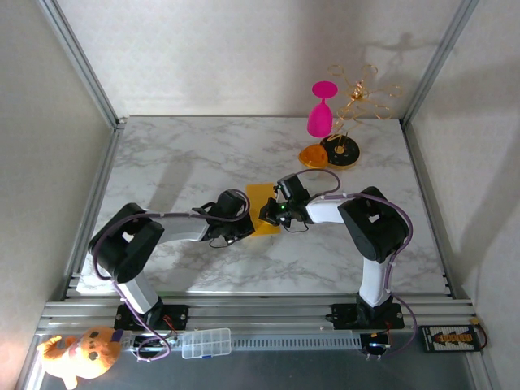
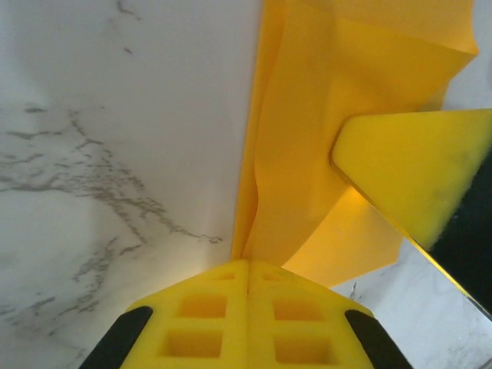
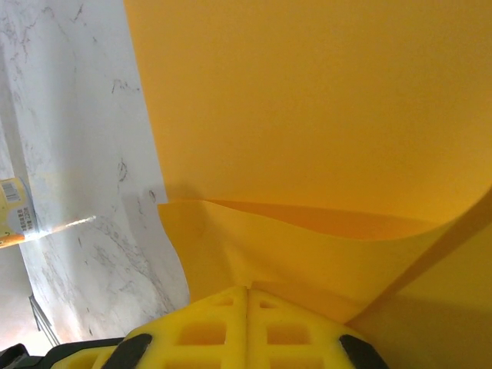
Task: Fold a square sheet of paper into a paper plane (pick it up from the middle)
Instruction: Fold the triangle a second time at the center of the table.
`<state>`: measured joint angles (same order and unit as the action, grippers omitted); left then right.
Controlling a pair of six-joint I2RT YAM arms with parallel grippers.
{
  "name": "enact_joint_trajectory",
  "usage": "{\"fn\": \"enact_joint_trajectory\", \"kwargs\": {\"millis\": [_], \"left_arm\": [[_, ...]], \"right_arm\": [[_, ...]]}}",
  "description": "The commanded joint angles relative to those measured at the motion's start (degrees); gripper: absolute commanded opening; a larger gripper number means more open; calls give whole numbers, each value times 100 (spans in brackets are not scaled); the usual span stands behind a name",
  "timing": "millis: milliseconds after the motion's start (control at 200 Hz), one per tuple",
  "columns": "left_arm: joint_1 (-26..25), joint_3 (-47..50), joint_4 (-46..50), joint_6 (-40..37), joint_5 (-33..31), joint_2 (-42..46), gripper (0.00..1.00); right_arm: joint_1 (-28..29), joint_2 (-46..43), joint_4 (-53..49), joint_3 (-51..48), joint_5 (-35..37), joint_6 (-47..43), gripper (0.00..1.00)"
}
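The square sheet of paper (image 1: 262,200), yellow-orange, lies mid-table between both arms, one layer lifted and doubled over. My left gripper (image 1: 244,219) is shut on the paper's left edge; in the left wrist view its fingertips (image 2: 247,265) pinch the paper (image 2: 338,92), with a finger of the right gripper (image 2: 407,169) resting on the sheet. My right gripper (image 1: 273,213) is shut on the raised flap (image 3: 292,246) of the paper (image 3: 307,100); its fingertips (image 3: 247,290) meet there. No paper plane is in view.
At the back right stand a pink goblet (image 1: 320,110), a gold wire ornament (image 1: 361,89) and an orange-and-black disc (image 1: 340,150). A plush toy (image 1: 81,353) and a clear plastic box (image 1: 205,342) lie on the front rail. Metal frame posts border the marble table (image 1: 179,162).
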<state>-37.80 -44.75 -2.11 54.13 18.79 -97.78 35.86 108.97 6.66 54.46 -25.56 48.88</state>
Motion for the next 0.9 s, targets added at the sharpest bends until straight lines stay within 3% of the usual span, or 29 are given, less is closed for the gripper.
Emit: {"fn": "enact_joint_trajectory", "kwargs": {"millis": [0,275,551,896], "left_arm": [[36,184,212,28,-248,-138,0],[37,204,290,19,-264,-164,0],[36,198,290,28,-246,-148,0],[36,238,-62,101,-72,241,0]], "right_arm": [[-26,-53,-426,152,234,-184,5],[74,-374,-314,99,-148,-232,5],[224,-106,-305,10,-294,-151,3],[268,277,-612,-31,67,-65,2]]}}
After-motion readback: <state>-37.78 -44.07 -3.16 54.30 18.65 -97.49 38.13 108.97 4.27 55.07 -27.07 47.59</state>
